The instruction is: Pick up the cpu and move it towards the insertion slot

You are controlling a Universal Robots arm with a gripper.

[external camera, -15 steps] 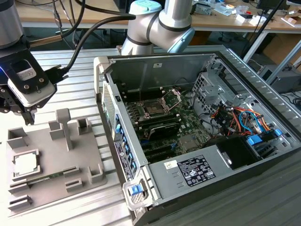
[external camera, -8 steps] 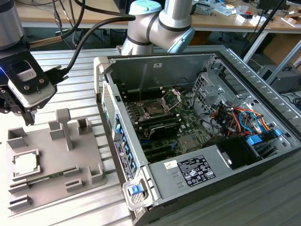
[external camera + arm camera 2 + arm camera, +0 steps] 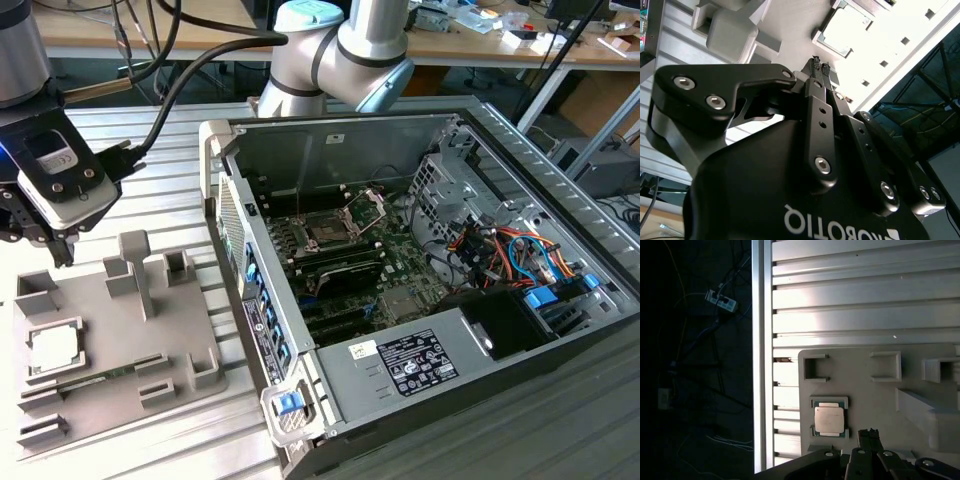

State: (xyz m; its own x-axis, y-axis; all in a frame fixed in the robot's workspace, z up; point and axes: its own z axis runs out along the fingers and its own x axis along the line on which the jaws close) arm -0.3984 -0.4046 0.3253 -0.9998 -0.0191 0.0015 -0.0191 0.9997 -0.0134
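End effector (image 3: 870, 432) pinched closed above tray (image 3: 865, 370), just beside cpu (image 3: 829, 420)

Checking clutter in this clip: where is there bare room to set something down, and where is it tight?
Free: the slatted table on the far side of the grey fixture, beside the computer case; also the fixture's flat middle beside the cpu. Crowded: inside the case around the insertion slot, among cables. The gripper hangs above the fixture, apart from the cpu.
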